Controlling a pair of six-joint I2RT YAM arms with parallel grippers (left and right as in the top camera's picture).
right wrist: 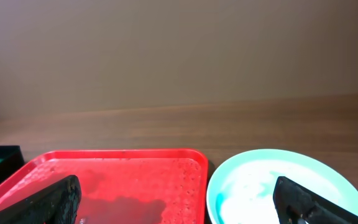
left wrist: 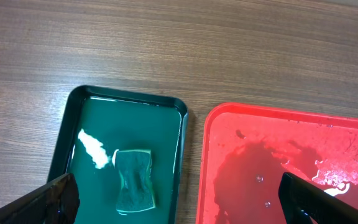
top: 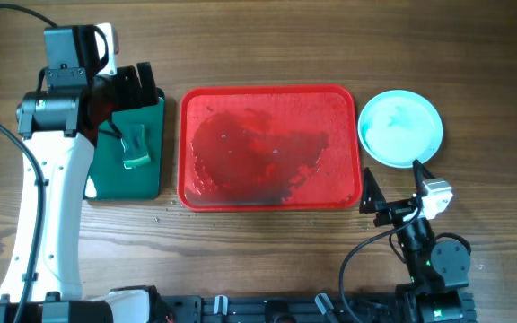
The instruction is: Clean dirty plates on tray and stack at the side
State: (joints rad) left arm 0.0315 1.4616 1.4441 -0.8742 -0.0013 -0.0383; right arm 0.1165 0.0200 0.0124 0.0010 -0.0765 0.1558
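No readable text, labels, brands, numbers or signs anywhere in overhead or either wrist view.

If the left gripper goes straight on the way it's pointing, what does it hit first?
Probably the dark green tray, at its rim nearest the red tray, beside the sponge. The left gripper is open and empty. Depth is unclear, so it might land in the gap between the trays.

Left arm [top: 48,206]: white link runs up from the base, wrist bent over, left gripper [top: 137,82] aimed downward. Jaws set wide, left fingers [left wrist: 51,202] holding nothing.

Right arm [top: 433,256]: folded low by its base, right gripper [top: 393,184] pointing forward and level. Right fingers [right wrist: 45,202] spread wide, likewise empty.
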